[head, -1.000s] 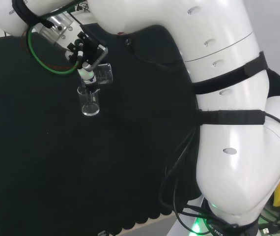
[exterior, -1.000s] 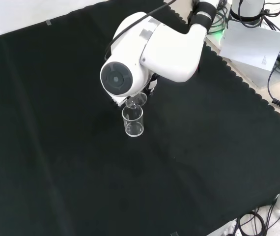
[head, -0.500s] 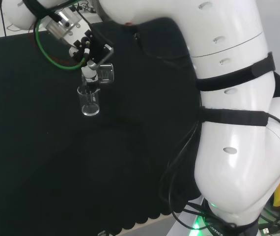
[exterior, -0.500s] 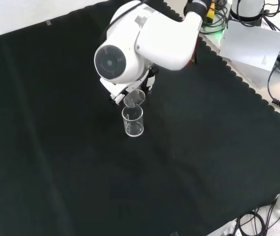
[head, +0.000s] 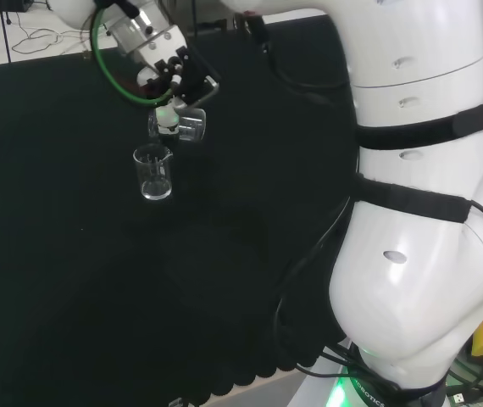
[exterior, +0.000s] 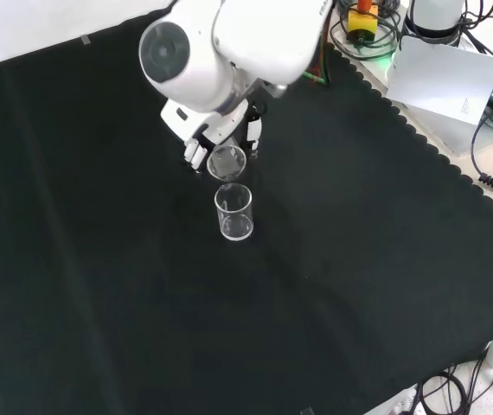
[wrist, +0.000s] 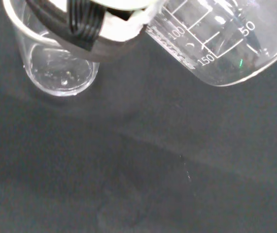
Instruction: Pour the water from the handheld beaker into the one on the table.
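Note:
A clear glass beaker [head: 154,172] stands upright on the black cloth, also seen as the table beaker [exterior: 233,212] in the front view and the table beaker [wrist: 56,68] in the wrist view, where a little water glints at its bottom. The hand [head: 174,72] is shut on a second clear beaker [head: 184,125], which is tipped well over on its side. This held beaker [exterior: 226,162] hangs just beyond the standing one, apart from its rim. In the wrist view the held beaker [wrist: 221,43] shows its printed scale beside the hand [wrist: 104,19]. I cannot tell whether water is left in it.
The arm's big white links [head: 411,212] stand at the right of the head view, and a white link [exterior: 220,43] hangs over the hand in the front view. A white box [exterior: 445,82] and cables lie past the cloth's scalloped edge [exterior: 437,156].
The hand has moved with the held beaker, away from the standing beaker's rim, farther off in the front view. The standing beaker has stayed put.

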{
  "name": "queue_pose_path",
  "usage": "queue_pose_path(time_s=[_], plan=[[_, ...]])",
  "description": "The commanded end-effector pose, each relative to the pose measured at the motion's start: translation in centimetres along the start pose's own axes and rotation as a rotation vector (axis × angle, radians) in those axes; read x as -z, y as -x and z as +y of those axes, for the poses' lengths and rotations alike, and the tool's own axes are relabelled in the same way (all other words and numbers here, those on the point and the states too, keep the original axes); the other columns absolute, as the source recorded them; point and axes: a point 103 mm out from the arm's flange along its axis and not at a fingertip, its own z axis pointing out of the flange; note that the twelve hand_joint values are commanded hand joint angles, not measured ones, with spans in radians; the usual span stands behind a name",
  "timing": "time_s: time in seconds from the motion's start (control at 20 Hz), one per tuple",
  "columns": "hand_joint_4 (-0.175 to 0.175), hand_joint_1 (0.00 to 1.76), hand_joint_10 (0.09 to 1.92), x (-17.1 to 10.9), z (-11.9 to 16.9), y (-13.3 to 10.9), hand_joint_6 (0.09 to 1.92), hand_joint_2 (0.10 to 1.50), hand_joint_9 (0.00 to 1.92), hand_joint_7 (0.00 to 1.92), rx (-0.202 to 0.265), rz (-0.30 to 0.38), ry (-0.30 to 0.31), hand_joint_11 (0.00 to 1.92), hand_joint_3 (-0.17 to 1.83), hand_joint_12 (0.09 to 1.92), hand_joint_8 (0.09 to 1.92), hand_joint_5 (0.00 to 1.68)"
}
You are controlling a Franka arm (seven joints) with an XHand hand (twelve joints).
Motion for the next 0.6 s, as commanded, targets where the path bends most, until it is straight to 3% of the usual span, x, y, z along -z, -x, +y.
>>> queue_pose_path(time_s=[0.05, 0.6], plan=[[-0.155, 1.41, 0.46, -1.0, 0.0, 2.5, 0.85, 1.07, 1.36, 1.21, 0.020, 0.130, 0.055, 0.97, -0.17, 0.91, 0.79, 1.07], [-0.155, 1.41, 0.46, -2.5, 0.3, 4.3, 0.85, 1.07, 1.35, 1.21, 0.040, 0.232, 0.139, 0.97, -0.17, 0.91, 0.79, 1.07]])
